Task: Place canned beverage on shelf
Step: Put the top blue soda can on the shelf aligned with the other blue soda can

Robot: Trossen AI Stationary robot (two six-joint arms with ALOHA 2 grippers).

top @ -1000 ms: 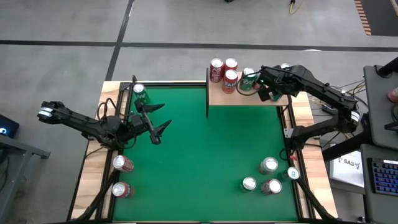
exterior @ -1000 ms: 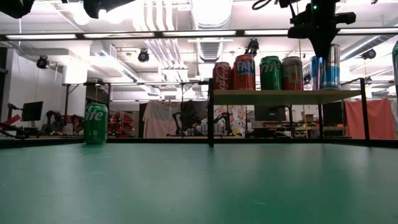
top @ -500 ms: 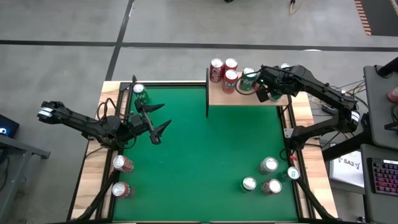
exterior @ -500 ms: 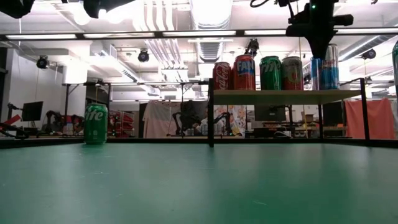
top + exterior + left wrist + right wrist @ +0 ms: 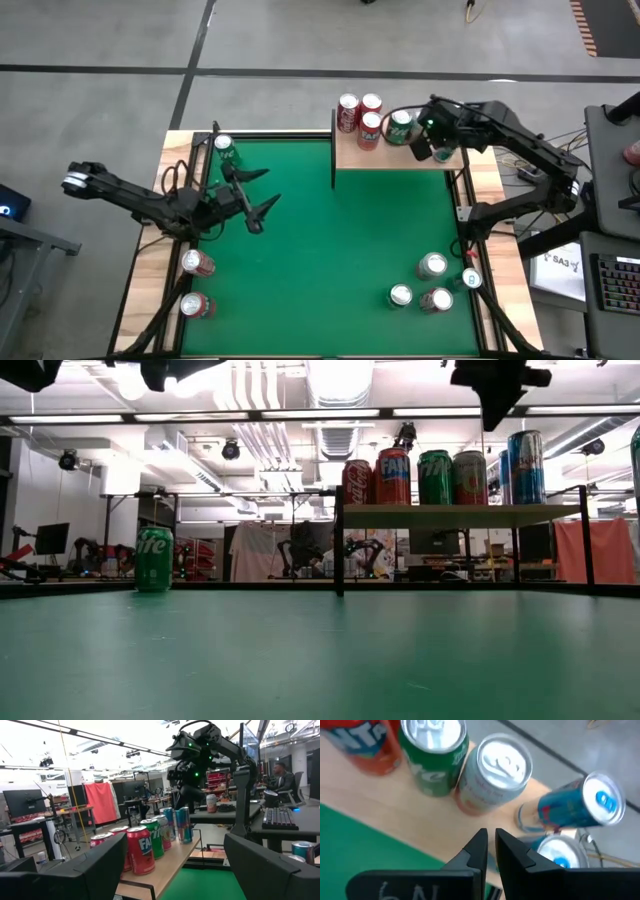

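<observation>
Above the shelf (image 5: 395, 155), the right gripper (image 5: 490, 845) hangs shut and empty; the left gripper (image 5: 255, 192) waits open. Green can (image 5: 154, 559), likely rigid and slippery, stands on the table (image 5: 330, 250): grasp mid-body.

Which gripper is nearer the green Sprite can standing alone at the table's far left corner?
Left. The left gripper hovers over the felt just beside the green Sprite can; the right gripper is across the table, above the shelf.

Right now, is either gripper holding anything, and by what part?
Nothing held. Right gripper is shut and empty above the shelf; left gripper hangs open over the table.
</observation>
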